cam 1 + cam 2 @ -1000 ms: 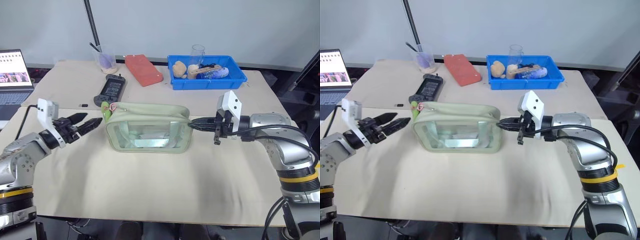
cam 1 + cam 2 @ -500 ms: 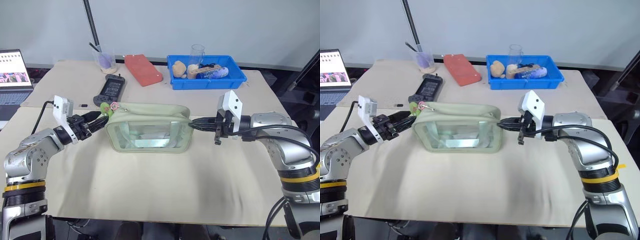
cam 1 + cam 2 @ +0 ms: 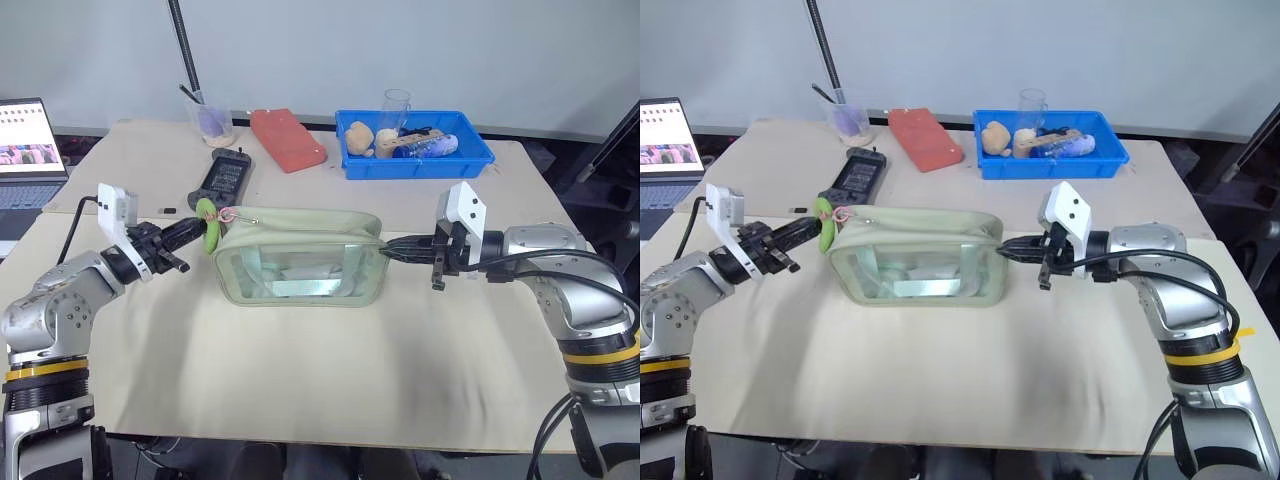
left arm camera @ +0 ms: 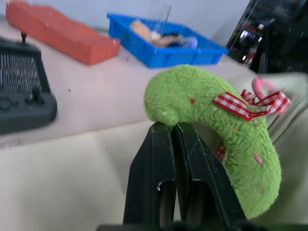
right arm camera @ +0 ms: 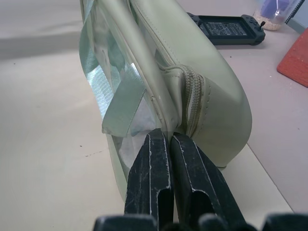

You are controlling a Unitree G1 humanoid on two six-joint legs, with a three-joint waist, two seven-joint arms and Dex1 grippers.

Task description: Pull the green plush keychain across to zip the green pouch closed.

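The green pouch (image 3: 300, 255) stands upright mid-table, its clear window facing me. The green plush keychain (image 3: 211, 213) hangs off the pouch's upper left corner on a pink ring. My left gripper (image 3: 197, 228) is shut on the keychain (image 4: 216, 125), its fingertips (image 4: 166, 132) pinching the fuzzy end just left of the pouch. My right gripper (image 3: 386, 250) is shut on the pouch's right end, pinching the seam (image 5: 168, 134) below the zipper's end (image 5: 192, 96).
Behind the pouch lie a black handheld device (image 3: 222, 175) and a flat red case (image 3: 288, 138). A blue bin (image 3: 415, 145) with several items sits at the back right, a plastic cup (image 3: 212, 120) at the back left. A laptop (image 3: 28, 150) is at the far left.
My left gripper reached the pouch's left corner, shut on the plush keychain and lifted it a little. The right gripper kept its hold on the pouch's end.
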